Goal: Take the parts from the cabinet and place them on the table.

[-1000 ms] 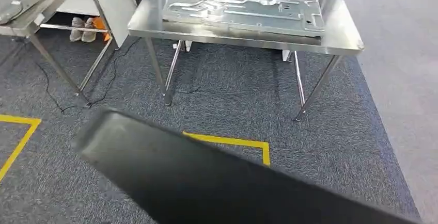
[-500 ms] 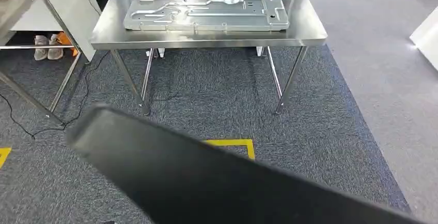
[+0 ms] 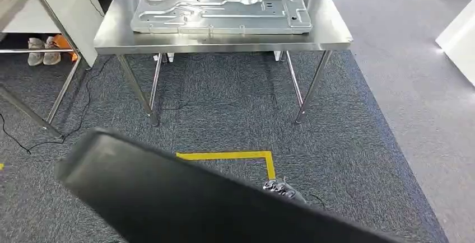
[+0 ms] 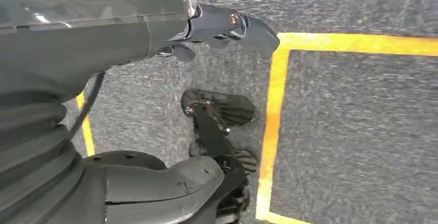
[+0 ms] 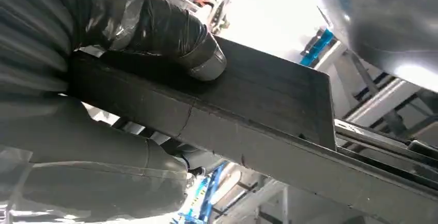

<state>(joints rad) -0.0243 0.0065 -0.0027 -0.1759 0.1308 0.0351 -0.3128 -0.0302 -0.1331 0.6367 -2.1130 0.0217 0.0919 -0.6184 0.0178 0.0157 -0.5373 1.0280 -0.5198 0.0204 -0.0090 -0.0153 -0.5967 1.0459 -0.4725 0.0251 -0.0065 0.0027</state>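
Near: a long black flat panel [image 3: 185, 198] slants across the foreground. Right hand [image 5: 103, 79] clamps its edge, thumb on one face, fingers on the other. Left hand [image 4: 217, 28]: open and empty, hanging free over the grey carpet. Yellow floor tape [image 3: 235, 156] lies beyond. Far: stainless steel bench [image 3: 330, 33] bearing a pressed silver metal plate [image 3: 221, 12].

Yellow floor tape [image 3: 235, 155] on grey carpet [image 3: 235, 108] — shoes [image 3: 42, 51] (far left).
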